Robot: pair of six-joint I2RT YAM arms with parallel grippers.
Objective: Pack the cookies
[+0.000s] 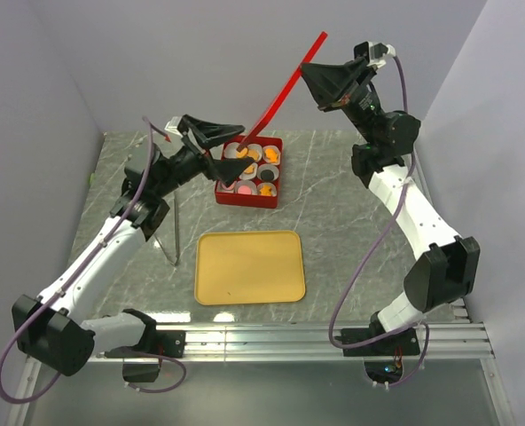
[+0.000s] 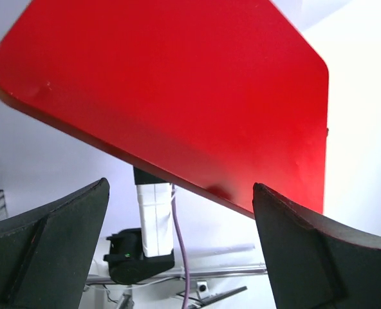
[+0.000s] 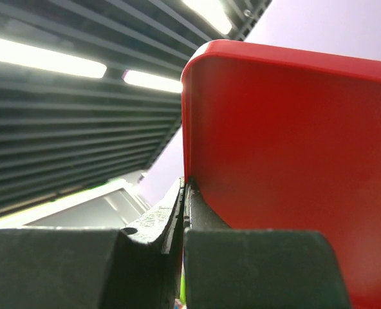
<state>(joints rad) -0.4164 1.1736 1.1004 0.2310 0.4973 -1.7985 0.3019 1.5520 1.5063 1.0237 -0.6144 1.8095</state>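
Note:
The cookies (image 1: 270, 157) lie in white paper cups inside a red box (image 1: 245, 201) at the back middle of the table; orange, pink and one dark round show. My right gripper (image 1: 320, 82) is raised above the box's right and is shut on the edge of the red lid (image 1: 286, 87), which slants down toward the box. In the right wrist view the gripper (image 3: 185, 187) pinches the lid (image 3: 293, 141). My left gripper (image 1: 218, 133) is open at the box's back left corner. In the left wrist view the gripper (image 2: 181, 193) is empty, just under the lid (image 2: 177, 84).
A tan tray (image 1: 249, 266) lies in front of the box. A thin grey rod (image 1: 175, 232) stands left of the tray, beside the left arm. Grey walls close in the left, back and right sides.

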